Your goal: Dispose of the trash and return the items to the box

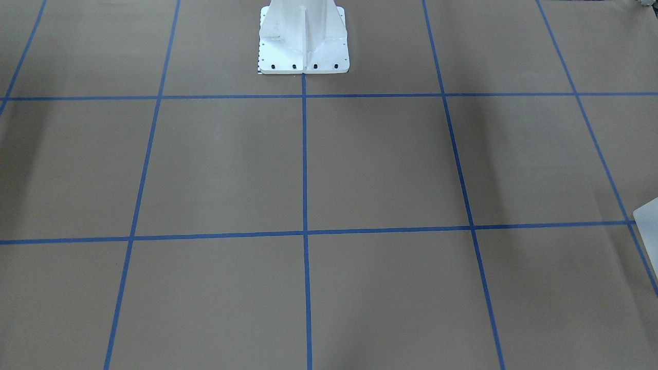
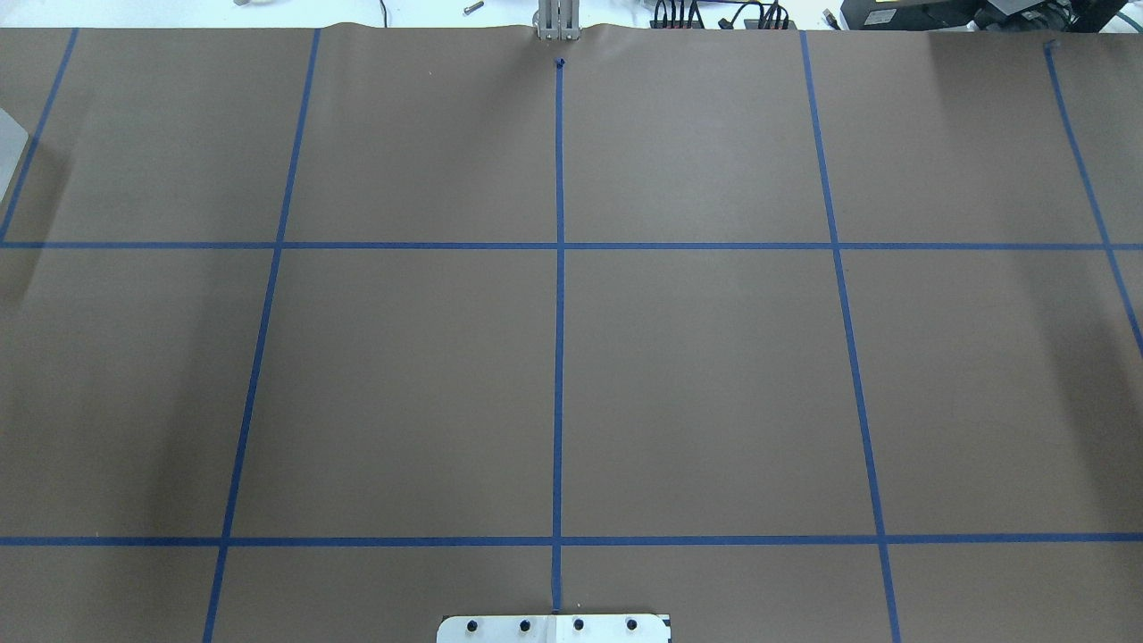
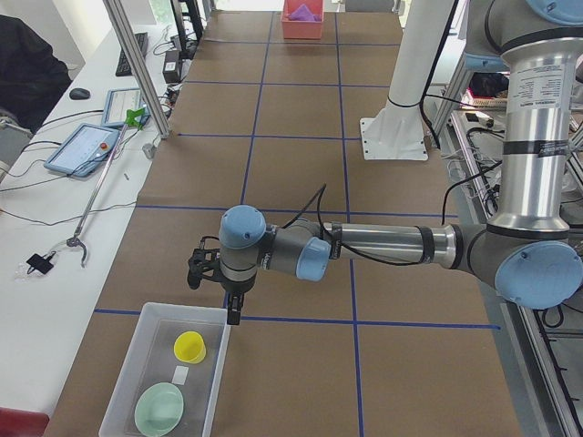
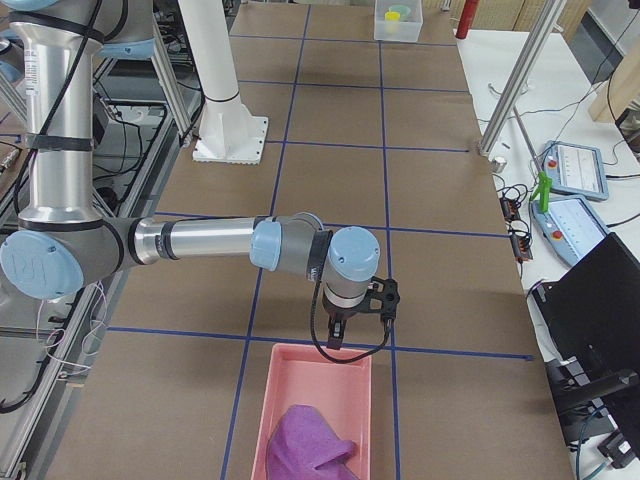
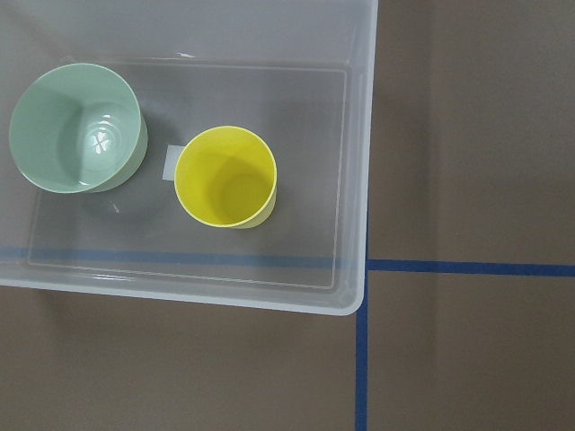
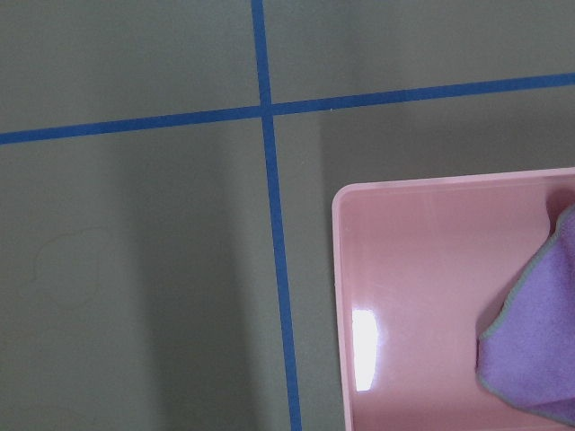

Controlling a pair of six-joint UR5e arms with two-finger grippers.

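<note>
The box is a clear, pale grey-white bin (image 3: 125,380) at the table's left end. It holds a yellow cup (image 3: 189,347) and a green bowl (image 3: 159,408). The left wrist view looks straight down on the box (image 5: 358,180), the cup (image 5: 226,176) and the bowl (image 5: 76,127). My left gripper (image 3: 216,293) hangs over the box's far corner. My right gripper (image 4: 360,318) hangs over the far end of a pink tray (image 4: 285,380) that holds a purple cloth (image 4: 305,445). I cannot tell whether either gripper is open or shut. Only corners of the box show in the front-facing view (image 1: 649,221) and the overhead view (image 2: 9,147).
The table is brown paper with a blue tape grid. The white bolted pedestal (image 1: 303,36) stands at the robot's side of the table. The pink tray (image 6: 422,296) and cloth (image 6: 535,350) fill the right wrist view's lower right. Tablets and cables lie on the side benches (image 3: 86,146).
</note>
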